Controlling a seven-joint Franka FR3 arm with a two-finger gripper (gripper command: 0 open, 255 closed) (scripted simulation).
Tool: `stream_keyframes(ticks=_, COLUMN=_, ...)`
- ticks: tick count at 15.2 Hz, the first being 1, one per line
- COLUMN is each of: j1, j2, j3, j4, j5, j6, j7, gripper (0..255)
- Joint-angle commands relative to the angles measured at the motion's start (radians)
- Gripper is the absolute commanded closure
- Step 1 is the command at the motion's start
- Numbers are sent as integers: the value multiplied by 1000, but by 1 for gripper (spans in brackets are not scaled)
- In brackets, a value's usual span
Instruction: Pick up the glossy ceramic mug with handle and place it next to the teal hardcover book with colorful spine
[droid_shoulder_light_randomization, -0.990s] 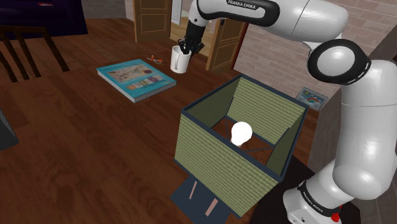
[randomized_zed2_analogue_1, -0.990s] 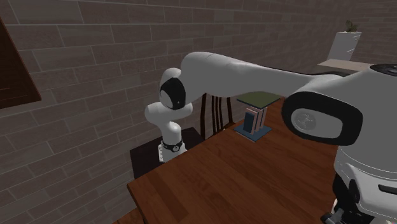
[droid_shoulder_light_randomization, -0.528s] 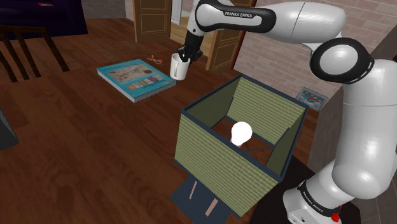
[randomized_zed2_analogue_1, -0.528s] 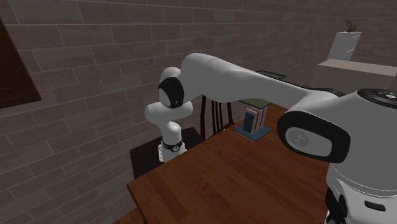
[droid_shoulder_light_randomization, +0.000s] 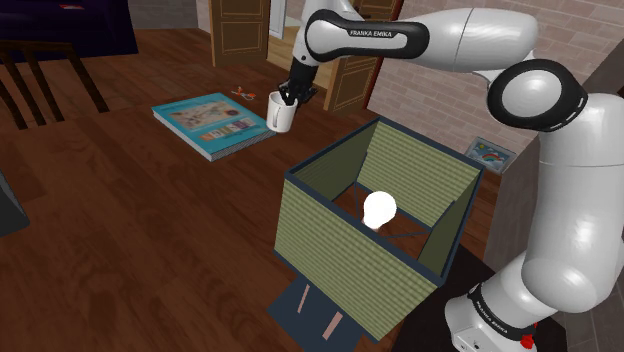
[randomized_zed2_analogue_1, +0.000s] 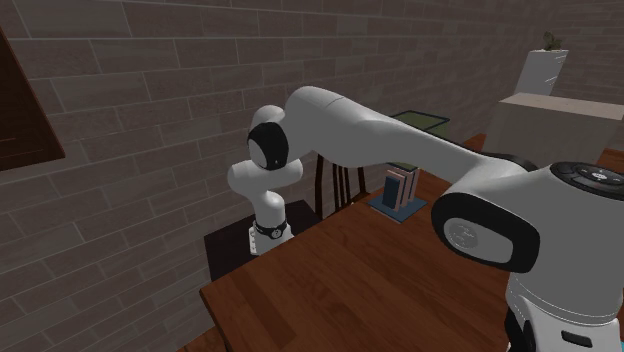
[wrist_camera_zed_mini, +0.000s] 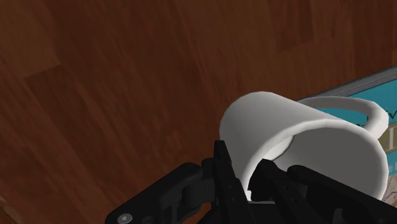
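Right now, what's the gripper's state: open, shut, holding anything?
The gripper is shut on the white mug, gripping it at the rim.

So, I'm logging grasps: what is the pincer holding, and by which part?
The pincer holds the white mug by its rim, the wall clasped between its fingers.

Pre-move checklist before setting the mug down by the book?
1. Gripper shut on white mug at its rim: ok.
2. Mug close to teal book: ok.
3. Mug clear of the book's corner: cannot tell.
4. Mug base touching wooden table: cannot tell.
5. Open green box stands apart from mug: ok.
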Motion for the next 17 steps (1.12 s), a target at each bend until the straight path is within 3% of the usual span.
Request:
stream_keyframes(ticks=1, j1=0, j2=0, j3=0, j4=0, j5=0, j6=1, j7=0, gripper=255)
stream_keyframes(ticks=3, j1=0, j2=0, j3=0, j4=0, j5=0, j6=1, j7=0, gripper=255)
stream_keyframes(ticks=4, j1=0, j2=0, j3=0, j4=0, j5=0, j6=1, j7=0, gripper=0)
stream_keyframes(ticks=9, j1=0, j2=0, j3=0, j4=0, j5=0, j6=1, j7=0, gripper=0)
stream_keyframes(ticks=13, j1=3, j2=-27, j3=6, j4=85, j5=11, j6=-109, j7=-9, gripper=0)
stream_keyframes(ticks=17, j1=3, j2=-27, j3=6, j4=85, j5=11, j6=-109, j7=-9, gripper=0)
